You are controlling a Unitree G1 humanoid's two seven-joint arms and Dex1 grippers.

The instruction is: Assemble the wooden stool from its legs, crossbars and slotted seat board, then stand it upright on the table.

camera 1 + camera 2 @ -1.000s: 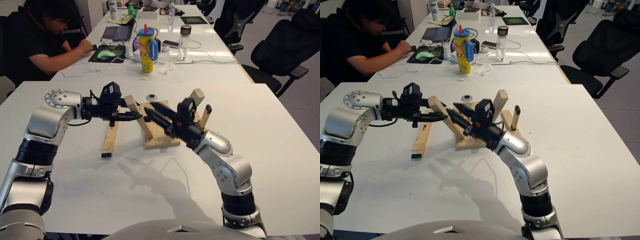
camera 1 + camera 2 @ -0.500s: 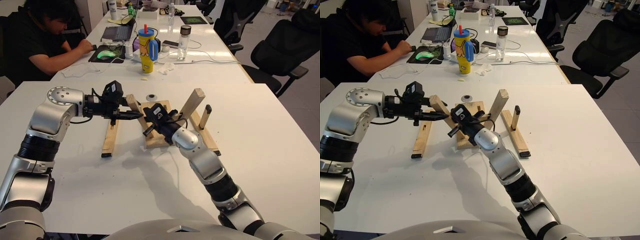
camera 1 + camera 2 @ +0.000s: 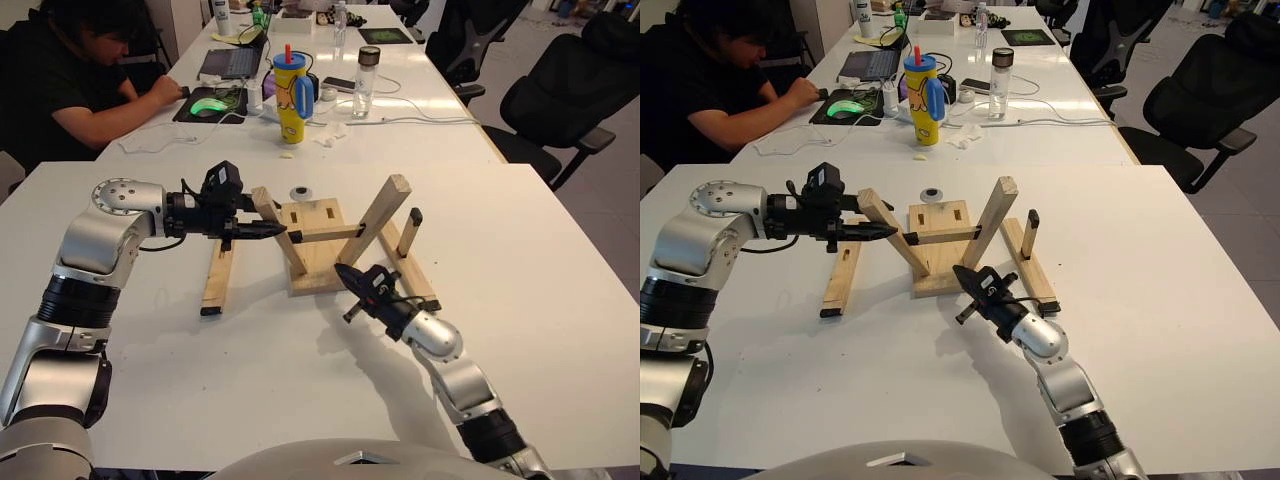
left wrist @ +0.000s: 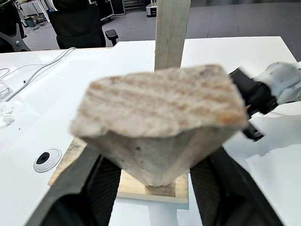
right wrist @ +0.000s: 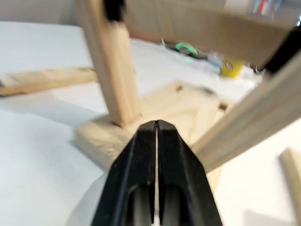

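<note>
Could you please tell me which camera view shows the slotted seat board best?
The left eye view: the seat board lies slots up with two legs standing in it. The right eye view is similar. The left wrist view hides most behind a leg end; the right wrist view shows much of the board.

- Rounded silver shells, ribbed black joint bands: left arm (image 3: pixel 95 250), right arm (image 3: pixel 437 337).
- Tapered, all black: left gripper (image 3: pixel 278 230), right gripper (image 3: pixel 341 270).
- Wrist-mounted black camera box (image 3: pixel 222 180), thin black cable (image 3: pixel 160 243).

The right hand (image 3: pixel 342 270) has drawn back from over the seat board (image 3: pixel 322 265) to just beside its near edge.
</note>
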